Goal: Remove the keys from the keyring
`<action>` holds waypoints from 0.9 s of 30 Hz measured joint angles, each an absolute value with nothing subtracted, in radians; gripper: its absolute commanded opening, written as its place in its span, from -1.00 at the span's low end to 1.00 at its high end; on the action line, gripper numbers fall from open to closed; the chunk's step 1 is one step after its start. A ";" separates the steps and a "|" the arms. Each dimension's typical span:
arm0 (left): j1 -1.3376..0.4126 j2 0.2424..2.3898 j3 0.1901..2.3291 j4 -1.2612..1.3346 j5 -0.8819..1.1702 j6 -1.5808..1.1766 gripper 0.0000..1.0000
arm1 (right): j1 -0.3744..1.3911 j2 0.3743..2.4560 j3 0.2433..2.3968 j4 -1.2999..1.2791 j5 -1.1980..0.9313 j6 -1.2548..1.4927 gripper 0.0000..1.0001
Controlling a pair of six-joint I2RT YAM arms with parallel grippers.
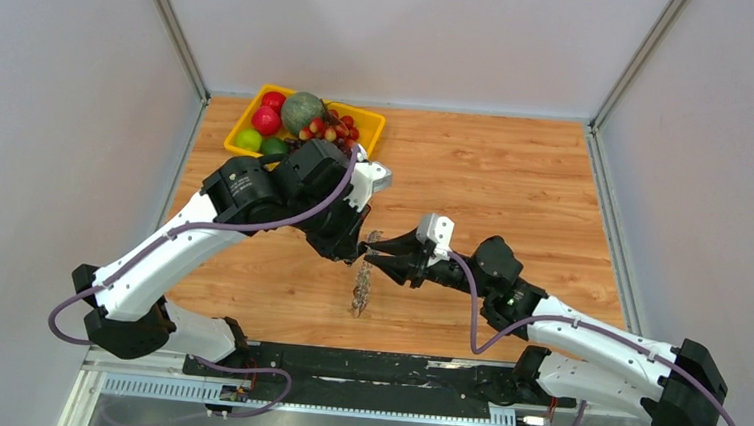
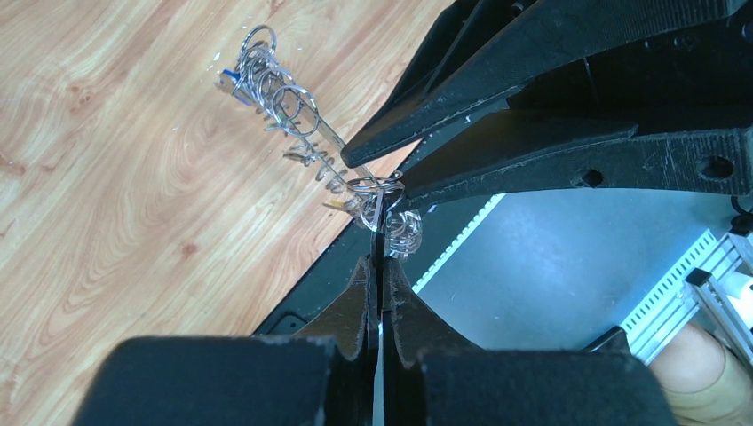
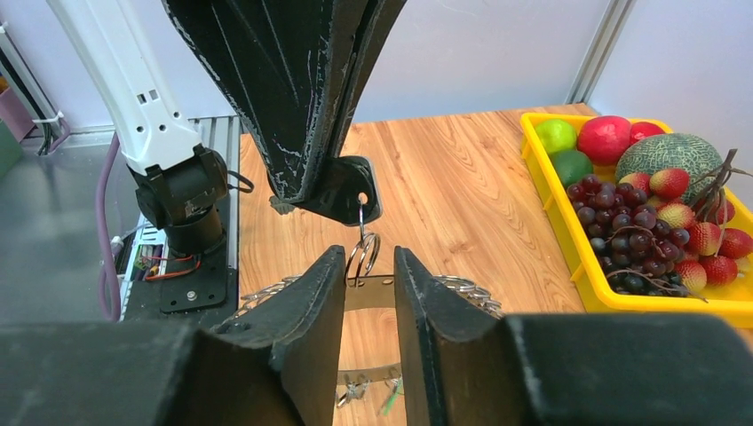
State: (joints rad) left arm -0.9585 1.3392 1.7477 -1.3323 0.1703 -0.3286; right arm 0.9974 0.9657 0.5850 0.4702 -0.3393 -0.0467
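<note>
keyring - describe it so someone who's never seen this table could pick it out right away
On the wooden table, look between the two black grippers that meet near the middle. The keyring hangs there, a thin silvery metal loop strung with small rings and keys and trailing toward the near edge. Unlike the colourful fruit in the yellow tray at the far left, it is bare, glinting wire.

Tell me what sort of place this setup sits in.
Probably a robot lab test cell, not a home: plain grey partition walls enclose a wooden table, two arms are bolted to a metal rail at its near edge, and a yellow tray of what looks like prop fruit stands in the corner.
</note>
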 measured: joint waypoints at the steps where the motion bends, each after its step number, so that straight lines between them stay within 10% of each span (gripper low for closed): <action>1: -0.958 1.338 1.747 -1.332 0.170 -0.329 -1.00 | 0.997 0.964 0.585 0.469 -0.339 -0.047 -0.40; 8: -0.954 1.337 1.748 -1.332 0.163 -0.328 -1.00 | 0.997 0.955 0.585 0.460 -0.338 -0.046 -1.00; 27: -0.899 1.258 1.601 -1.215 0.210 -0.327 -1.00 | 0.997 0.855 0.554 0.422 -0.320 -0.042 -1.00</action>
State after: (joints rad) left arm -0.8986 1.2583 1.6012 -1.2152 0.2104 -0.3275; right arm 0.9974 0.8555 0.5545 0.4217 -0.3202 -0.0422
